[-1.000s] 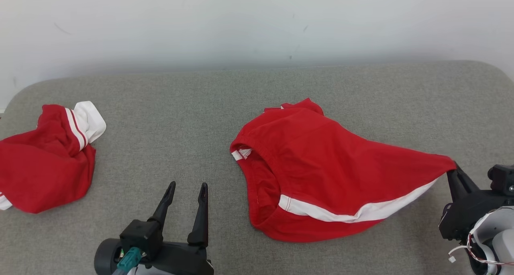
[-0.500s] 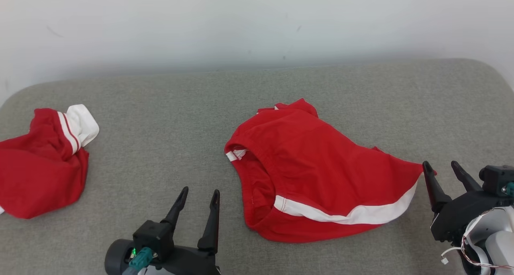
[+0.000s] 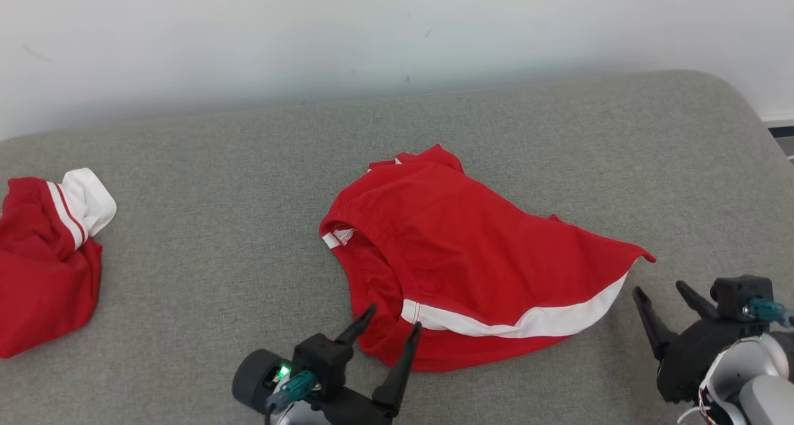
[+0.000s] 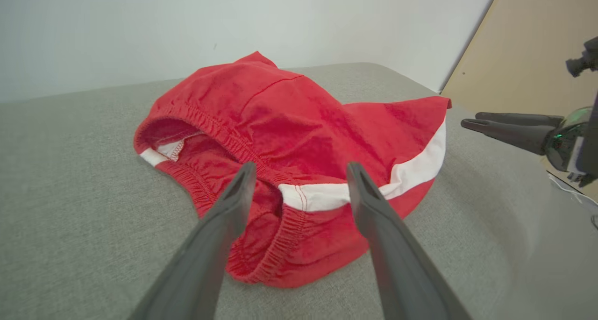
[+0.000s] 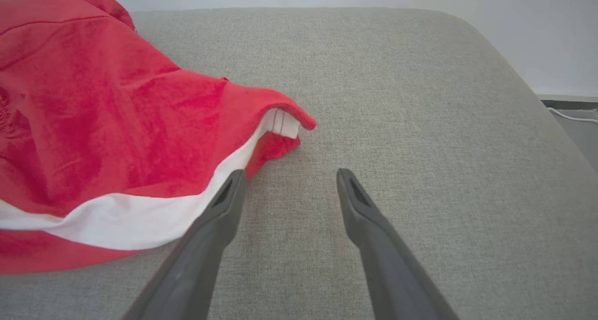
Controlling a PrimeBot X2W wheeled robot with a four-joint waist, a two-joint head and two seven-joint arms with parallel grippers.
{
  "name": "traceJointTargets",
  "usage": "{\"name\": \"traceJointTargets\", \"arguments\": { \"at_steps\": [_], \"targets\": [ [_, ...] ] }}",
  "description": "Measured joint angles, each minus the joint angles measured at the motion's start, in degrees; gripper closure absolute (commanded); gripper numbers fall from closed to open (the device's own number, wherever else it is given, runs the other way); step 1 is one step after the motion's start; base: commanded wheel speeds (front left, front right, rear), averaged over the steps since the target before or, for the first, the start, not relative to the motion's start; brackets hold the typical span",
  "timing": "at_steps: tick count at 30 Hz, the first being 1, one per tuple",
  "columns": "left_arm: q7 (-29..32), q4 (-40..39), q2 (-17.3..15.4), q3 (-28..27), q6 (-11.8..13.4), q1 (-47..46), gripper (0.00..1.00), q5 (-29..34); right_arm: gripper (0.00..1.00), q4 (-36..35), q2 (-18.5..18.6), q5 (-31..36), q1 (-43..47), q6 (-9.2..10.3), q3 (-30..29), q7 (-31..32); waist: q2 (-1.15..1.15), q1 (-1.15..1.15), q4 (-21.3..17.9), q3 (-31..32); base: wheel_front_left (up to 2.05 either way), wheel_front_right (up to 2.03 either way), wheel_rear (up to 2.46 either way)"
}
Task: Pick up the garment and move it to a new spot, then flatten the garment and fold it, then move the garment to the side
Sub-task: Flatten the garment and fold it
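Grey cushion [image 3: 217, 226], loose red garment [image 3: 471, 251], left fingers [image 3: 402, 366] apart over it, right fingers [image 3: 648, 319] apart beside it

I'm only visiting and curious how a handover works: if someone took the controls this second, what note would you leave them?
Left gripper: open, empty, fingers at the near waistband edge of the red garment.
Right gripper: open, empty, beside the garment's right corner, apart from it.
Things: the garment lies mid grey cushion, rumpled, with its waistband gaping. A second red garment lies far left.
Done: garment set down; no fold yet.
Left: flatten, fold, move aside.
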State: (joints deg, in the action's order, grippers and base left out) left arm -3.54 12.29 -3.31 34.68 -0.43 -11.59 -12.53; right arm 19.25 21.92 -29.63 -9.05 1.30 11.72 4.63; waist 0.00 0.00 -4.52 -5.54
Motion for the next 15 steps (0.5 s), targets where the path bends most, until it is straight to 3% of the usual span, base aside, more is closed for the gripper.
{"name": "traceJointTargets", "arguments": {
  "at_steps": [7,15],
  "targets": [
    [2.9,4.7,0.1,3.1,-2.7,-4.2,0.00,0.1,0.00,2.2,0.9,2.2,-5.1,-1.33,2.0,1.4,0.00,0.00,0.1,-0.7,0.00,0.00,0.00],
    [5.0,10.5,0.3,3.8,-3.7,-8.6,0.00,-0.6,0.00,5.2,1.4,3.0,-8.5,-1.97,3.3,2.6,0.00,0.00,0.5,-1.3,0.00,0.00,0.00]
  ]
}}
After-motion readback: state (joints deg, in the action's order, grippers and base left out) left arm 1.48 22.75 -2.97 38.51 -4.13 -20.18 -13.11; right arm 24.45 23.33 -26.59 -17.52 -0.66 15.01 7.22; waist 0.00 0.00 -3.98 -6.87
